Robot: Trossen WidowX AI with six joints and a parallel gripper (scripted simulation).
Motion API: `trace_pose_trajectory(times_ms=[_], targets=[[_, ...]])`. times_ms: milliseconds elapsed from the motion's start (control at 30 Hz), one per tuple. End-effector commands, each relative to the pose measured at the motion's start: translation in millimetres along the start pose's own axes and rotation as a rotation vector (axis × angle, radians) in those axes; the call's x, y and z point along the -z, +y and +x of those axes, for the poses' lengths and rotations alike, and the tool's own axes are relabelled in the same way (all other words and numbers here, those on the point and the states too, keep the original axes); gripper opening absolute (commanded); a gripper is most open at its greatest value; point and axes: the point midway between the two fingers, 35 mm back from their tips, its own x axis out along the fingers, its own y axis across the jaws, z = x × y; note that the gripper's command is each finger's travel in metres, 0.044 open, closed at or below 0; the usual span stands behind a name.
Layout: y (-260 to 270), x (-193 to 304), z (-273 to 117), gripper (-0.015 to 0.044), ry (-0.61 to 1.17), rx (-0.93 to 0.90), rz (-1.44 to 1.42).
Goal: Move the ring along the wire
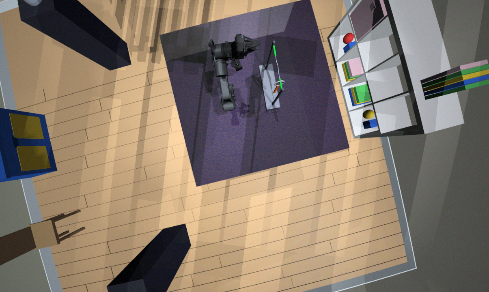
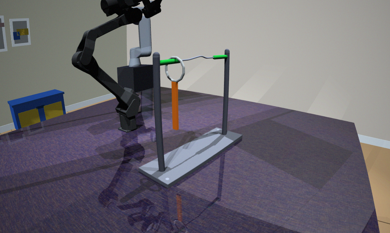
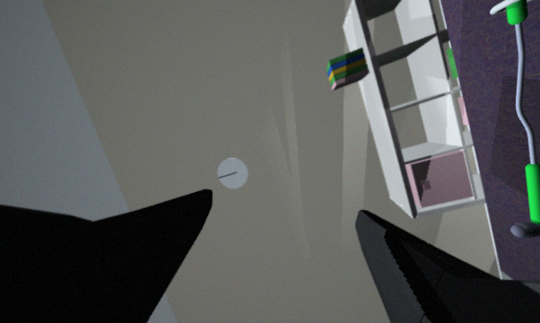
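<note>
The white ring [image 2: 183,69] [image 3: 499,9] hangs around the green part [image 2: 163,61] [image 3: 517,14] beside the near post [image 2: 158,116] in the exterior view. Its orange handle [image 1: 276,89] [image 2: 175,105] points down, above the base. The thin grey wire [image 2: 201,56] [image 3: 519,67] bends between this and the other green part [image 1: 274,50] [image 2: 219,57] [image 3: 536,193], which meets the far post [image 2: 225,95]. My gripper [image 1: 259,44] [image 3: 283,207] is open and empty, apart from wire and ring, nearer the far-post end. In the exterior view its tips are not clearly visible.
A grey base plate [image 2: 233,137] carries both posts on the purple mat [image 1: 275,145]. My arm [image 1: 220,69] [image 2: 89,52] stands to one side of the frame. A white shelf [image 1: 445,108] [image 3: 373,117] stands beyond the mat. A second, light grey arm [image 2: 145,34] stands behind in the exterior view.
</note>
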Motion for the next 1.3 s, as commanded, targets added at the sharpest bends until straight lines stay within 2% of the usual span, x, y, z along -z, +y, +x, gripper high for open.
trace_pose_trajectory(times_ms=[0, 267, 767, 1033, 1267], targets=[[0.5, -0.3, 0.1, 0.0374, -0.003, -0.007, -0.006], [19.8, -6.4, -0.5, 0.0164, -0.141, -0.282, -0.281], [21.7, 6.5, 3.3, 0.016, -0.34, -0.654, -0.931], [1.5, 10.7, 17.1, 0.016, -0.396, -0.728, -1.317], [-27.2, 5.0, 36.6, 0.016, -0.402, -0.723, -1.645]])
